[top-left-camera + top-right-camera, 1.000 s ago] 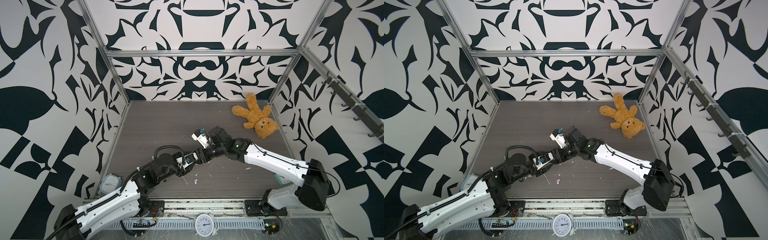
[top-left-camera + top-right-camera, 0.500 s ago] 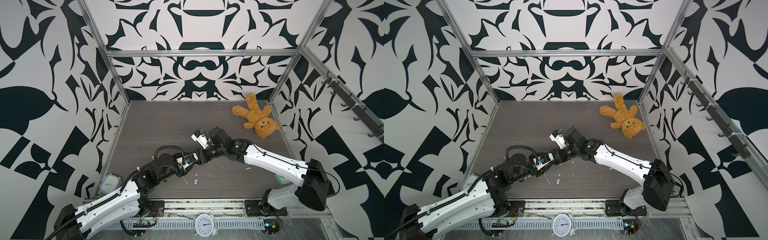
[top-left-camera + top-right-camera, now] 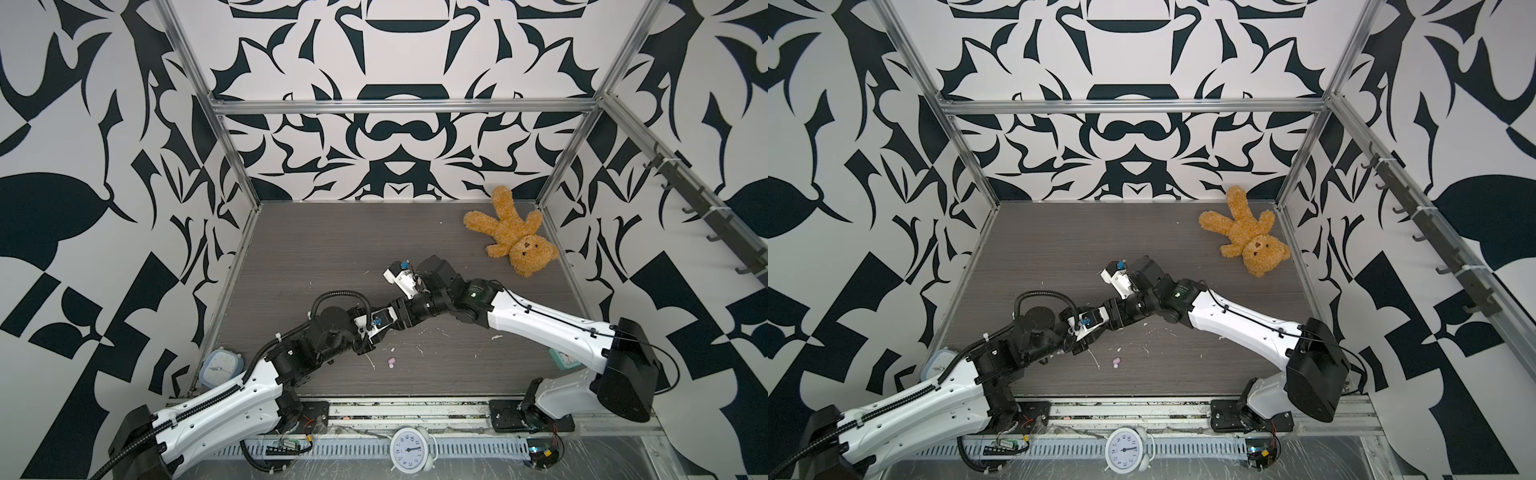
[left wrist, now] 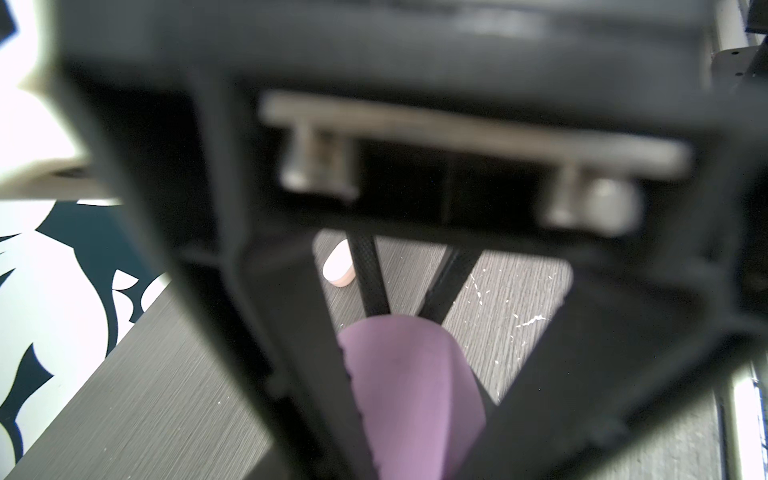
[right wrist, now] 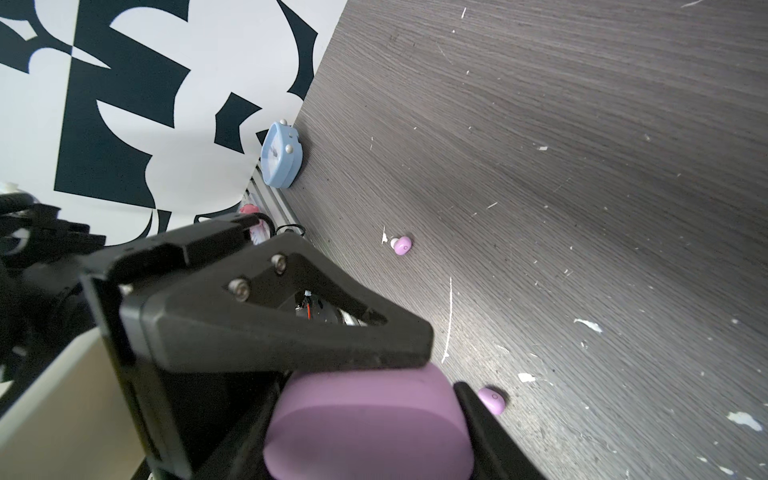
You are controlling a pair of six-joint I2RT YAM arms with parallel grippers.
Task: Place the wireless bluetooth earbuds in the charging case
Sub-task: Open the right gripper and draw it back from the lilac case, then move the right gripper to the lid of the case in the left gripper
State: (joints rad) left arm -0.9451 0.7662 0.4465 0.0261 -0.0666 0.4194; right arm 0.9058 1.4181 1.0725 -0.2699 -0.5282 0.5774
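Charging case: a lilac, rounded pebble (image 5: 365,419) held off the bench at mid-scene. The lid looks closed, and no seam shows.
Right fingers: the right fingers (image 5: 486,432) are clamped across the case's flanks.
Left fingers: the left fingers (image 5: 270,332) are clenched on the same case, with one lying flat along its top face. I cannot tell whether they have the lid or the body.
Case handling: it is probably light, rigid and smooth enough to slip. It is best held low on the base by one arm, leaving the lid edge free for the other arm to lift.
Nearest earbud: a lilac bud (image 5: 492,400) lies on the bench just beside the right fingers.
Second lilac earbud: this one (image 5: 402,245) lies further toward the near edge, its whitish tip beside a white scrap.
Peach object: a rounded thing, much bigger than an earbud, lies on the bench, partly behind a right finger. No third bud is visible.
Earbud handling: they are tiny, glossy, hard-shelled and likely to roll or squirt out of a pinch. Take each across the broad body rather than the soft tip, and press gently.
Bench: dark wood grain (image 3: 332,249) littered with pale flecks that could be mistaken for buds.
Edges: a blue alarm clock (image 5: 279,156) stands at the near left, and a teddy bear (image 3: 513,232) lies at the far right.
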